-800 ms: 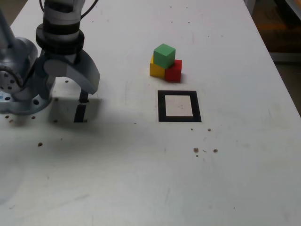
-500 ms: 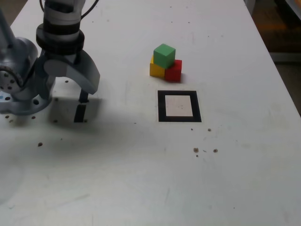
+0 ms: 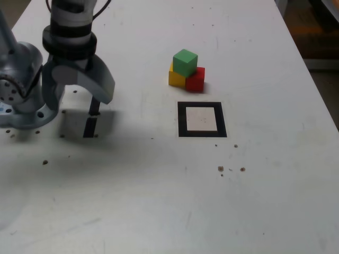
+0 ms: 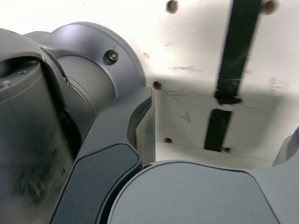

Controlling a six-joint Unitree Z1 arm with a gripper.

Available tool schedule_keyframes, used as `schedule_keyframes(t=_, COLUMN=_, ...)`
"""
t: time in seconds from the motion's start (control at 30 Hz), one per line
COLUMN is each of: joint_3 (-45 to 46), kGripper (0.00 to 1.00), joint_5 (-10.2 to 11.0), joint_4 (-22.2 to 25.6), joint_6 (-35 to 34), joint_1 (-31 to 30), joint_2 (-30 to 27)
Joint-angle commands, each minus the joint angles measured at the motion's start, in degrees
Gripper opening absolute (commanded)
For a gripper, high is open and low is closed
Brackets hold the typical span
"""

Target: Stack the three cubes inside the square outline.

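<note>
Presently, in the exterior view, the hand [image 3: 74, 87] hangs over the tabletop [image 3: 159, 201] at the view's left, close by the arm's base, jaws spread wide and holding nothing. The three cubes lie well apart from it, toward about three o'clock and slightly up in the frame: the yellow cube [image 3: 176, 78] and red cube [image 3: 196, 80] sit touching side by side, with the green cube [image 3: 185, 62] resting on top of both. This cluster stands just beyond the square outline [image 3: 202, 119], at its twelve o'clock, wholly outside the tape; the white interior is vacant. Between hand and cubes the tabletop is bare, so the crossing looks unobstructed; the far table edge and the right edge are both well clear of the cubes. Two short black tape strips [image 3: 92, 119] lie just under the hand. A few dark specks dot the surface at the outline's five o'clock. In the wrist view, only the arm's grey housing and those tape strips [image 4: 229, 79] on the white surface show; no cube or outline appears. Judgement: the green cube must be lifted first.
</note>
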Motion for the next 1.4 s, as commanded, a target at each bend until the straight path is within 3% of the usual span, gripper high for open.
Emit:
schedule_keyframes(t=0.0, joint_3=-2.8, kGripper=1.0, joint_5=0.9, joint_4=2.4, joint_6=0.4, joint_1=0.7, joint_2=-0.5)
schedule_keyframes(t=0.2, joint_3=-20.0, kGripper=1.0, joint_5=3.5, joint_4=16.3, joint_6=1.8, joint_1=3.5, joint_2=-1.5)
schedule_keyframes(t=0.43, joint_3=-35.6, kGripper=1.0, joint_5=3.5, joint_4=22.3, joint_6=5.4, joint_1=7.3, joint_2=-1.2)
schedule_keyframes(t=0.87, joint_3=-57.3, kGripper=1.0, joint_5=3.9, joint_4=25.8, joint_6=13.3, joint_1=9.8, joint_2=14.1)
schedule_keyframes(t=1.1, joint_3=-54.5, kGripper=1.0, joint_5=5.2, joint_4=24.0, joint_6=18.2, joint_1=13.1, joint_2=19.9)
schedule_keyframes(t=1.37, joint_3=-46.9, kGripper=0.99, joint_5=7.3, joint_4=17.1, joint_6=22.0, joint_1=15.3, joint_2=23.6)
